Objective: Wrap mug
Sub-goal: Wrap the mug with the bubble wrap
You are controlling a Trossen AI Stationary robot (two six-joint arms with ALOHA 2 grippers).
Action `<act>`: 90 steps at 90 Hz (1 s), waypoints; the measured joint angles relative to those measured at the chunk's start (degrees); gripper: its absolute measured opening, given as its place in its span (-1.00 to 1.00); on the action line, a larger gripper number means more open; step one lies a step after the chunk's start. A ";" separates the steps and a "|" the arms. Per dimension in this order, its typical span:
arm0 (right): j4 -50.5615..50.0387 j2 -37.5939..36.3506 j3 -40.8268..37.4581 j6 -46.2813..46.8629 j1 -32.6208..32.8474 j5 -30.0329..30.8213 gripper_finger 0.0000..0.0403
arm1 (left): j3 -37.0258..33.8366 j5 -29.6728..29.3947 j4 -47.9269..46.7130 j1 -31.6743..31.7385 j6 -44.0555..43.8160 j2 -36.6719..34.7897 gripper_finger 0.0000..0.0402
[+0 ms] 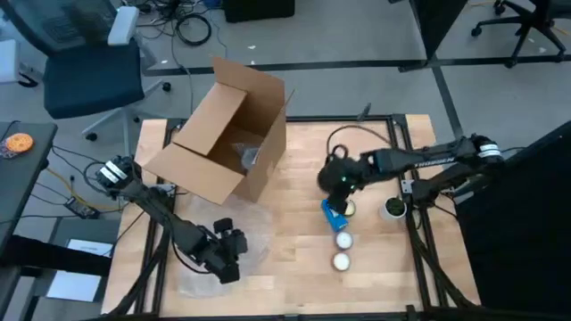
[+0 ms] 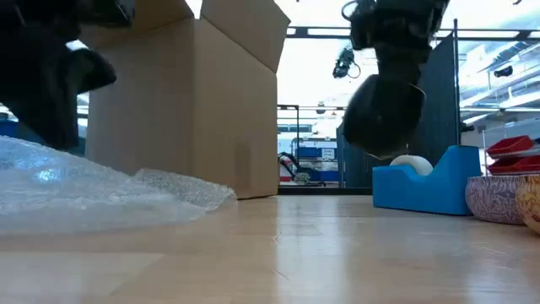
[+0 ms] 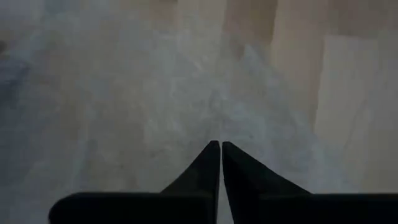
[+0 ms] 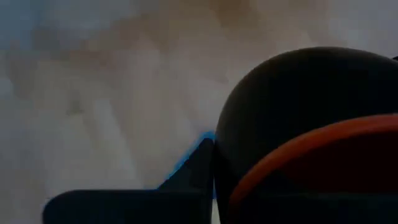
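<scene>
The mug [image 2: 384,114] is dark and round with an orange rim [image 4: 311,152]. It hangs above the table's right half with my right gripper [image 1: 342,178] shut on it. A clear bubble-wrap sheet [image 2: 93,190] lies flat on the table's near left part [image 1: 234,242]. My left gripper [image 3: 221,149] is over that sheet with its fingertips shut together [image 1: 227,254]. My right gripper holds the mug near its orange rim. One finger [image 4: 193,168] lies against the dark outer wall [image 4: 233,155], and the mug hides the other. The mug hangs lifted clear of the table [image 2: 384,127]. Whether my left gripper's shut fingertips touch the bubble wrap, I cannot tell.
An open cardboard box [image 1: 227,134] stands at the far left of the table. A blue tape dispenser [image 1: 334,214] sits just below the held mug, with two small white cups [image 1: 343,241] toward the near edge. A small potted plant stands at the right.
</scene>
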 joint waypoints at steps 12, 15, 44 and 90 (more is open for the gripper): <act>-0.03 6.50 5.85 -0.56 2.88 0.71 -1.00 | 0.70 -3.84 -6.24 1.20 -0.86 0.00 -0.87; 0.11 8.38 7.53 -1.15 3.30 0.64 -1.00 | 0.70 -4.39 -7.17 1.47 -0.86 0.00 -0.86; -2.76 24.35 22.66 -7.87 5.57 -5.57 -1.00 | 0.68 -2.50 -17.69 3.19 2.26 -0.41 -0.79; -8.08 30.24 27.80 -9.42 6.36 -8.21 -1.00 | -1.77 8.45 -13.91 4.72 0.14 -7.06 -0.14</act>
